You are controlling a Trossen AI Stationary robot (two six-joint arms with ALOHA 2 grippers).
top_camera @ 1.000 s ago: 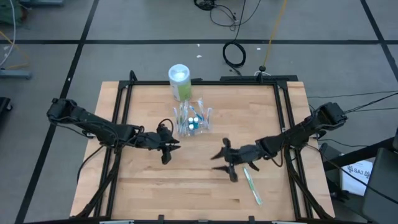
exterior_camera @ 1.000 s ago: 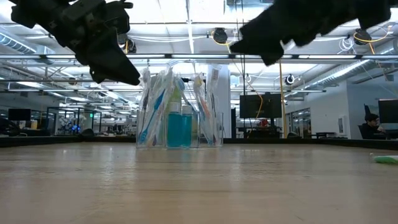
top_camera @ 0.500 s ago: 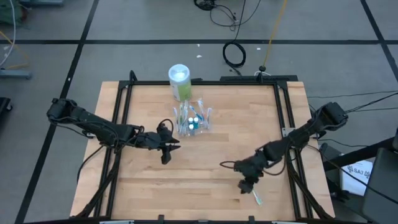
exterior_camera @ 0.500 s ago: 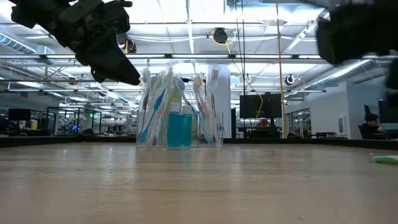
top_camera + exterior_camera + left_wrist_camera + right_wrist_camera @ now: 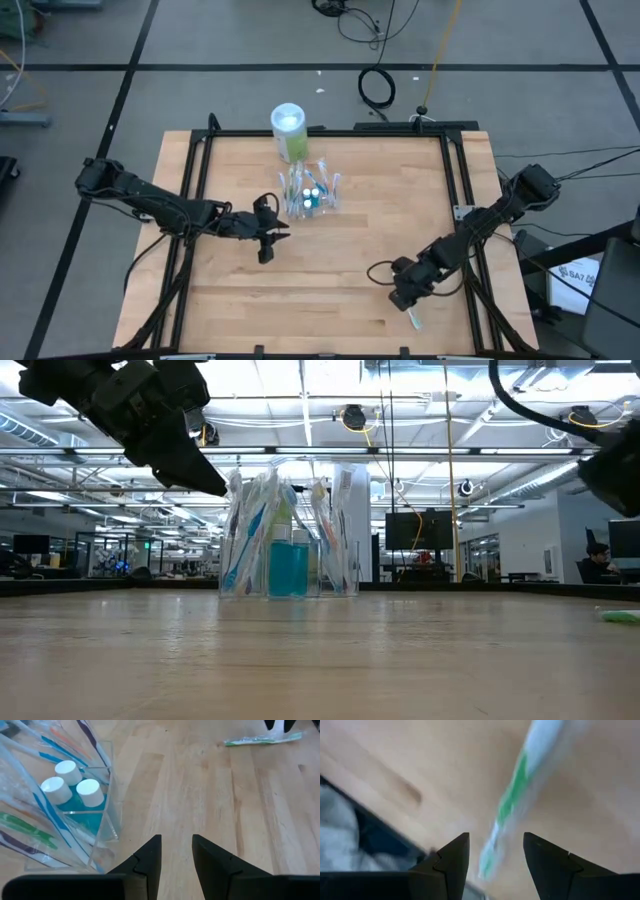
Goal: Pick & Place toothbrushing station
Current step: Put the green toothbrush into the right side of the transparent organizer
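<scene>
A small clear plastic container (image 5: 312, 192) stands on the table's far middle. It holds several slim toothbrushes and three teal white-capped tubes (image 5: 72, 782). It also shows in the low view (image 5: 290, 540). One green-and-white toothbrush (image 5: 412, 316) lies flat near the table's near right; it also shows in the right wrist view (image 5: 512, 795). My right gripper (image 5: 404, 298) is open just above it, with a finger on either side of the brush (image 5: 495, 837). My left gripper (image 5: 272, 240) hovers open and empty, to the near left of the container (image 5: 176, 840).
A taller green-and-white cylindrical canister (image 5: 288, 130) stands just beyond the container at the table's far edge. The black frame rails (image 5: 465, 200) run along the table's sides. Bare wood (image 5: 320, 280) lies between the two grippers.
My right gripper has gone toward the table's near right corner, down to the loose green toothbrush, and has tipped to point at it.
</scene>
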